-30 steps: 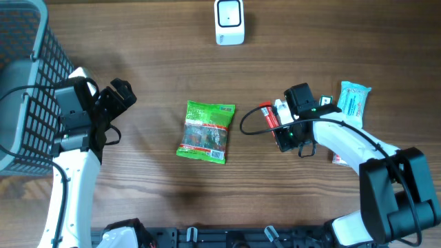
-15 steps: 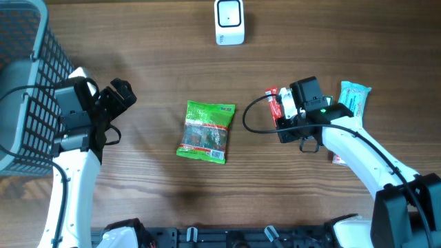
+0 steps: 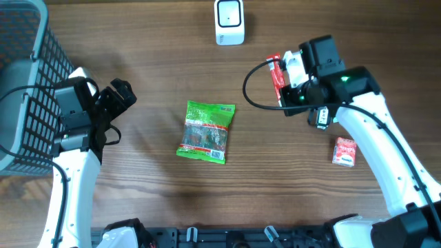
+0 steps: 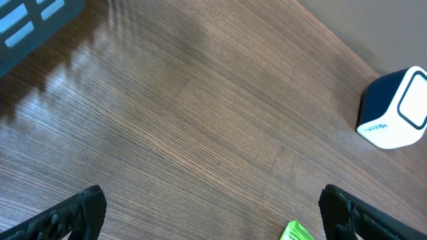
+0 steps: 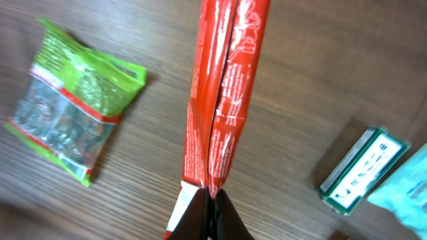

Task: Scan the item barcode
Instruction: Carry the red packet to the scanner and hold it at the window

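Observation:
My right gripper is shut on a long red packet, pinching its lower end and holding it above the table. In the right wrist view the red packet stands on edge straight out from the closed gripper. The white scanner stands at the back centre, apart from the packet, and shows in the left wrist view too, scanner. My left gripper hangs open at the left with nothing between its fingers.
A green snack bag lies at mid-table. A blue-grey plastic basket fills the left edge. A small red pack lies under the right arm. The right wrist view shows a green-white box and a teal pack.
The right arm has lifted the red packet and carried it back, toward the scanner side. The small red pack is now uncovered. The left arm stayed still.

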Motion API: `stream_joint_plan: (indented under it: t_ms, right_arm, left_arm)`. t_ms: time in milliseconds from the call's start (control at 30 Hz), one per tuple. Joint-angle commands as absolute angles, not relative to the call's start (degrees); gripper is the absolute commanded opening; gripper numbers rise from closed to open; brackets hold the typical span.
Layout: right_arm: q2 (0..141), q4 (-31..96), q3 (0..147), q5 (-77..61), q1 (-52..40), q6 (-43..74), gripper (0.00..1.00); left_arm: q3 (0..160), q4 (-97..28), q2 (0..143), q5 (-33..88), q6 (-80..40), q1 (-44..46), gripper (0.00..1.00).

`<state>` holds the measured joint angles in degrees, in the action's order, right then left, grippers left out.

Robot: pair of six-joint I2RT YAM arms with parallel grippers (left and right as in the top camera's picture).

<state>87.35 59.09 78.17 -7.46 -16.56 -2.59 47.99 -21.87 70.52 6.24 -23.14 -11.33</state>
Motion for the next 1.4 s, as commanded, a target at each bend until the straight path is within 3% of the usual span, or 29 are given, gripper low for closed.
stream_joint_plan:
  t_ms: [0, 67, 200, 367, 467, 567, 667, 900, 1367]
  right_arm:
    - [87.15, 61.30, 82.21, -16.86, -16.12, -10.74, 0.04]
    - [87.79, 62.83, 82.41, -27.59, -14.46, -16.71, 0.04]
    - [90.02, 61.95, 82.39, -28.36, -11.97, -16.49, 0.04]
    - [91.74, 58.13, 82.39, -13.72, -14.24, -17.67, 0.04]
    - [91.72, 48.60, 82.67, 7.22, -20.38, -16.51, 0.05]
    - [91.74, 39.35, 82.67, 22.50, -23.94, -23.86, 0.04]
    - [91.79, 31.33, 82.65, 24.71, -25.91, -35.07, 0.04]
    - [98.19, 14.48, 82.59, 34.30, -28.56, -43.16, 0.04]
    - [128.20, -32.49, 82.59, 49.95, -31.99, -72.34, 0.04]
  left_arm:
    - [48.42, -21.71, 70.63, 5.89, -22.26, -11.53, 1.00]
    - [48.42, -21.71, 70.63, 5.89, -22.26, -11.53, 1.00]
    - [48.42, -21.74, 70.63, 5.87, -22.26, -11.53, 1.00]
    - [48.42, -21.71, 70.63, 5.89, -22.26, -11.53, 1.00]
    - [48.42, -21.71, 70.63, 5.87, -22.26, -11.53, 1.00]
    - [48.42, -21.71, 70.63, 5.89, -22.26, -11.53, 1.00]
    - [48.42, -21.71, 70.63, 5.87, -22.26, -11.53, 1.00]
    - [48.42, -21.71, 70.63, 5.89, -22.26, -11.53, 1.00]
    - [48.42, -21.74, 70.63, 5.89, -22.26, -11.53, 1.00]
